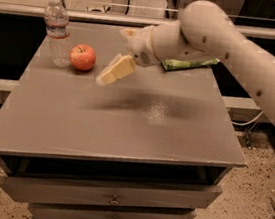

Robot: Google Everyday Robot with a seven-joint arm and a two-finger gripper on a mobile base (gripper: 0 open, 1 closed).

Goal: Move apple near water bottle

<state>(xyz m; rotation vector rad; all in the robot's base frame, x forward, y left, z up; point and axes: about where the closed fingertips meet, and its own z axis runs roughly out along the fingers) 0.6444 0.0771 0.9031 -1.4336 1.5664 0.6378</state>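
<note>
The red apple (pixel 83 57) stands on the grey table (pixel 125 125) at the back left, just right of the clear water bottle (pixel 57 31), almost touching it. The bottle stands upright with its white cap on. My gripper (pixel 112 60) hangs above the table a short way right of the apple, apart from it. Its cream fingers (pixel 115 70) are spread and hold nothing. The arm reaches in from the right.
A green snack bag (pixel 189 64) lies at the back of the table, partly behind my arm. The table has drawers (pixel 110 199) below its front edge. A rail and a glass wall run behind it.
</note>
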